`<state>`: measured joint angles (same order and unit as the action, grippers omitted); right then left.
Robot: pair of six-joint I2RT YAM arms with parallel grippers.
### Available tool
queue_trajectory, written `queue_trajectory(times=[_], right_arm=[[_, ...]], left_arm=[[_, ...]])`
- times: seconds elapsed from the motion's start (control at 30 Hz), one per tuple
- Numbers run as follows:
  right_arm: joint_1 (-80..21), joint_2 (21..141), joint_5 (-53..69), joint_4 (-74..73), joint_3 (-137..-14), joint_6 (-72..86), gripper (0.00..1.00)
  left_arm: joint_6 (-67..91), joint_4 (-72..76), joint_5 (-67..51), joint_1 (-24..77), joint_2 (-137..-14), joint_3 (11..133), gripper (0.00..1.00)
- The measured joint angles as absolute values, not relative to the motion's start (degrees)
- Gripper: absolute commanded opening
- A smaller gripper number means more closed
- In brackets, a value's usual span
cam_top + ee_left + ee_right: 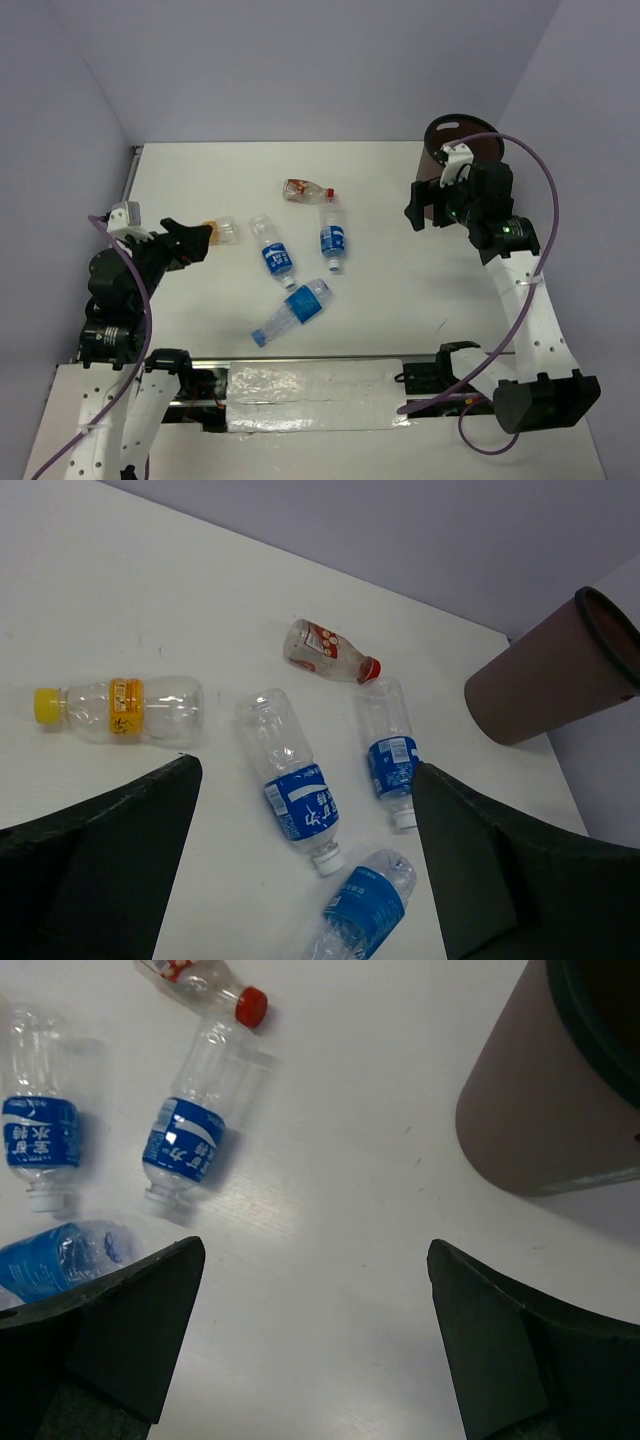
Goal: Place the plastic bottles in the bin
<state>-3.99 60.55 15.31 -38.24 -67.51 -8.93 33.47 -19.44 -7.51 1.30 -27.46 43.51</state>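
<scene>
White desk under both arms, and all five bottles are lying on their sides on it, none in the bin.

On the left, my left pincer is spread wide with nothing between its fingers. The short bottle with the yellow cap lies just beyond the pincer's left finger, outside the gap.

Moving along, three blue-labelled ones cluster mid-desk. The slanted bottle is closest to the arm bases. The middle bottle lies just behind it, and the straight bottle lies beside that one to the right. At the back of the group is the red-capped bottle, its cap just beside the straight bottle's base. I can't tell whether they touch.

Over to the right, my right pincer is also spread apart and empty, hanging above bare desk between the cluster and the bin. The bin stands upright at the far right corner, brown wall, black rim, mouth open, well apart from every bottle.
</scene>
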Motion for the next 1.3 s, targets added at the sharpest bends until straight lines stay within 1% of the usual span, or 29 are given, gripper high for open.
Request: queue_trajectory(times=[0.1, 0.23, 0.3, 0.4, 0.5, 0.6, 0.8, 0.93, 1.07, 1.1, 1.13, 1.17, 1.2, 1.27, 1.3], right_arm=[[-4.1, 59.0, 17.9, -36.8, -67.5, -10.1, 1.00], [-5.2, 58.8, 29.1, -37.9, -67.5, -18.1, 1.00], [-7.3, 59.9, 32.3, -38.2, -67.4, -19.6, 1.00], [-13.7, 63.9, 32.8, -36.9, -66.3, -18.9, 1.00], [-19.4, 70.2, 28.4, -35.1, -65.2, -15.0, 1.00], [-23.2, 78.6, 20.6, -34.0, -66.4, -8.7, 1.00], [-27.9, 98.0, 5.4, -33.9, -76.9, 2.8, 1.00], [-29.1, 104.3, -2.6, -32.8, -78.1, 6.3, 1.00], [-29.1, 108.9, -7.0, -32.2, -79.0, 7.8, 0.99], [-29.2, 110.0, -7.3, -31.9, -79.2, 7.9, 0.96], [-29.2, 111.1, -7.4, -31.3, -79.2, 8.1, 0.91], [-29.1, 111.9, -7.3, -31.0, -79.2, 8.0, 0.88], [-29.1, 112.6, -7.2, -30.7, -79.2, 8.2, 0.82], [-29.1, 113.1, -6.6, -30.3, -79.1, 8.2, 0.74], [-29.1, 113.1, -6.2, -30.0, -79.0, 8.2, 0.59]], left_arm=[[33.5, -19.9, -7.5, 1.3, -26.9, 43.5, 0.99], [33.7, -20.8, -7.5, 1.3, -26.9, 43.5, 0.99], [34.3, -20.8, -7.5, 1.3, -26.8, 43.2, 0.99], [35.2, -20.9, -7.5, 1.3, -26.5, 41.8, 0.99], [36.5, -21.1, -7.6, 1.3, -26.3, 40.8, 0.99], [37.8, -21.2, -7.9, 1.3, -25.9, 40.2, 1.00], [40.8, -22.0, -8.6, 1.3, -25.0, 38.4, 0.99], [42.4, -24.1, -10.1, 1.3, -25.3, 36.9, 1.00], [42.6, -25.5, -12.4, 1.3, -26.7, 36.5, 0.99], [42.6, -25.5, -13.5, 1.3, -27.4, 36.2, 0.99], [42.7, -25.3, -15.0, 1.3, -28.3, 36.0, 0.99], [42.7, -25.3, -16.3, 1.3, -29.5, 35.7, 0.99], [42.7, -25.3, -17.6, 1.3, -30.8, 35.5, 0.99], [42.7, -25.2, -20.0, 1.3, -33.4, 34.9, 0.99], [42.7, -25.2, -20.9, 1.4, -34.5, 34.7, 0.99]])
